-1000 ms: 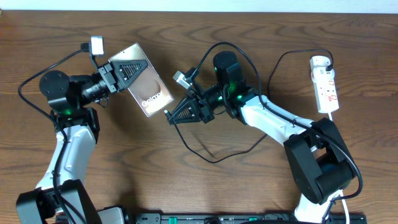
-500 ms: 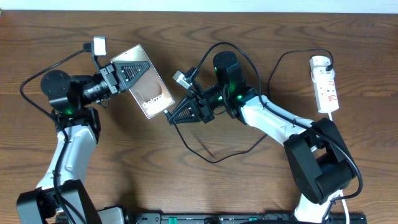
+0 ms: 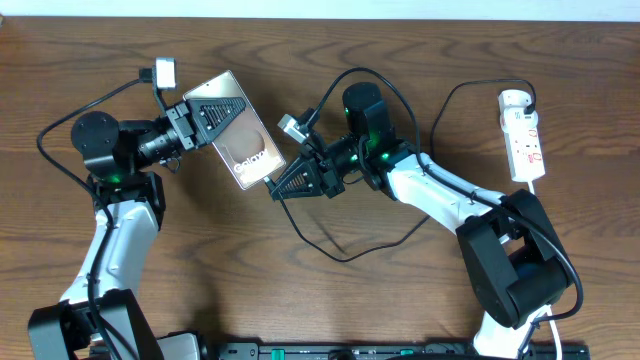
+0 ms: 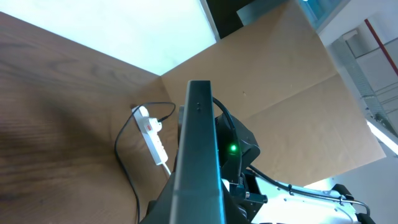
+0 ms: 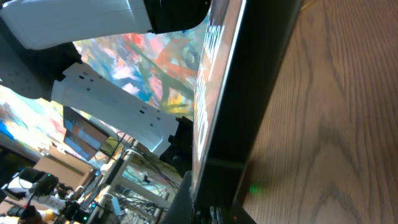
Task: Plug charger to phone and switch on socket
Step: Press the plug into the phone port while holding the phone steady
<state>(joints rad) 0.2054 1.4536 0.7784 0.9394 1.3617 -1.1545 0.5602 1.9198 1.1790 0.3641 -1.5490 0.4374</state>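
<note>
Brown wood grain covers the whole counter (image 3: pixel 200 290). In the left wrist view a brown cardboard panel (image 4: pixel 292 81) stands behind it, beside a bright white area.

The left fingers (image 3: pixel 222 108) are closed on the phone (image 3: pixel 248 150), and one black finger lies across its upper end. The phone is held up off the wood and tilted, with its lettered end pointing down toward the middle of the counter. From the left wrist camera it shows edge-on, as a narrow dark strip.

The right fingers (image 3: pixel 290 184) are narrow and closed on the plug end of the charger (image 3: pixel 345 260). The small tip stands out just beside the lower corner of the phone. I cannot tell if the tip touches the phone or is already in the port. From these fingers the thin black cable drops in a loose loop on the counter, then rises toward the right.

The socket (image 3: pixel 523 140) lies flat at the far right of the counter, well apart from the phone, with its rounded end at the top. A white plug sits in this upper part.

In the right wrist view the dark edge of the phone crosses the middle, very close to the camera, and its shiny face reflects coloured shapes. Wood fills the right side, with a small green glint on it. The right arm's own fingers show there only as a dark shape at the bottom edge.
</note>
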